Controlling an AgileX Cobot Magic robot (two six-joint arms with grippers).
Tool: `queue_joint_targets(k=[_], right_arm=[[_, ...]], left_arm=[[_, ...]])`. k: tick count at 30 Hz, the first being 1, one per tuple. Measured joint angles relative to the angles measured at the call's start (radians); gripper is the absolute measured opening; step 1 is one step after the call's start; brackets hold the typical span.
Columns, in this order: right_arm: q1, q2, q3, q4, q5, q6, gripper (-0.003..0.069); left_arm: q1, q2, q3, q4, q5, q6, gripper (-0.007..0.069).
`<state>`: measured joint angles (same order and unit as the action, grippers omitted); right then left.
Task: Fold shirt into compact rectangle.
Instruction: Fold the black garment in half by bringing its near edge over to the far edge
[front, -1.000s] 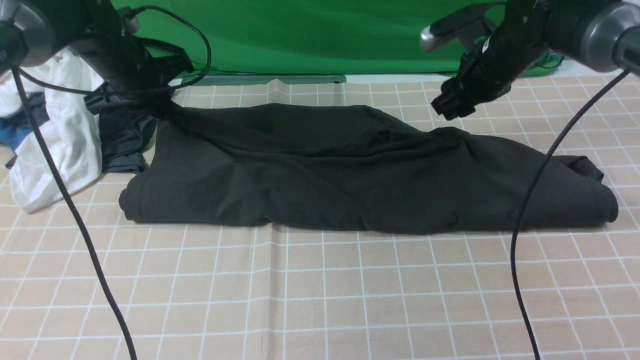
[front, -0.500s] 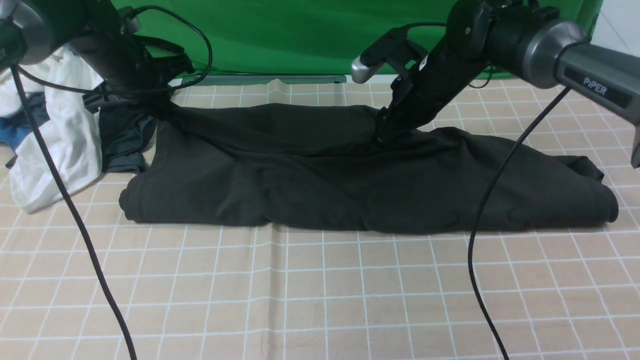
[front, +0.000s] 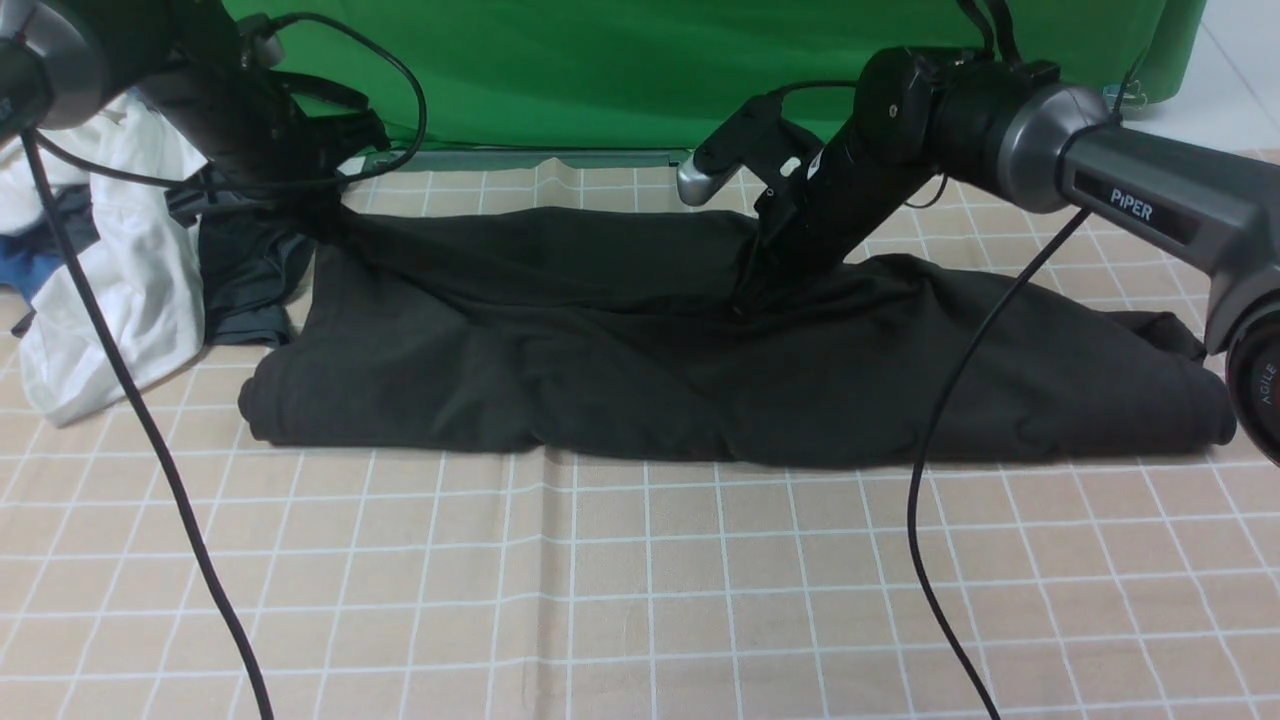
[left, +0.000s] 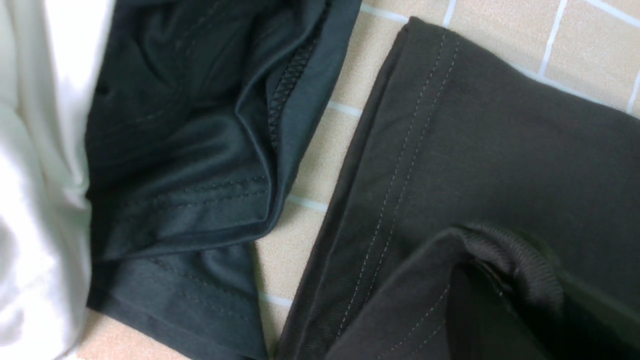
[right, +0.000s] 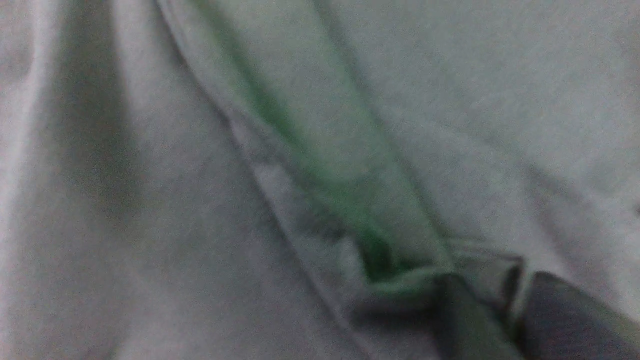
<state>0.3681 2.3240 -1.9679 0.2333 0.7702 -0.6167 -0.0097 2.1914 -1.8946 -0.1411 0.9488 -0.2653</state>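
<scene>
Where the shirt lies: the shirt (front: 640, 370) is stretched in a long, wrinkled band across the far half of the tabletop (front: 640, 600); its near edge looks doubled over.
Left gripper: the left gripper (front: 322, 212) is closed on the far left corner of the shirt, and the cloth rises to it in a small peak.
Right gripper: the right gripper (front: 748, 288) is pressed into the cloth near the middle of the far edge. Its wrist view is blurred, so I cannot tell if the jaws have closed on a fold.
Risk of thin grasp: if only the top layer is caught, the lower layers would probably not follow and the fold would come out crooked.
Risk of uneven pull: the right end of the shirt is free, so it may drag and bunch.
Risk at the left: the dark grey garment (front: 245, 270) lies just beside the held corner, with the white garment (front: 110, 290) next to it; either could be swept along.
Risk from the cable: the right arm's cable (front: 925, 450) hangs in front of the shirt and could catch the cloth.
</scene>
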Motion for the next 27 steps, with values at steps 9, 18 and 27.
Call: queue_joint_targets(k=[9, 18, 27], right_arm=[[-0.022, -0.01, -0.073, 0.001, -0.011, 0.012, 0.004], [-0.034, -0.023, -0.131, 0.164, 0.162, -0.1, 0.0041], [-0.016, 0.012, -0.131, 0.203, 0.243, -0.278, 0.0371]], left_arm=[[0.002, -0.014, -0.05, -0.02, 0.037, -0.014, 0.0035], [0.008, -0.03, -0.115, -0.021, 0.075, -0.017, 0.0035], [0.008, -0.016, -0.116, -0.009, 0.096, -0.017, 0.0035]])
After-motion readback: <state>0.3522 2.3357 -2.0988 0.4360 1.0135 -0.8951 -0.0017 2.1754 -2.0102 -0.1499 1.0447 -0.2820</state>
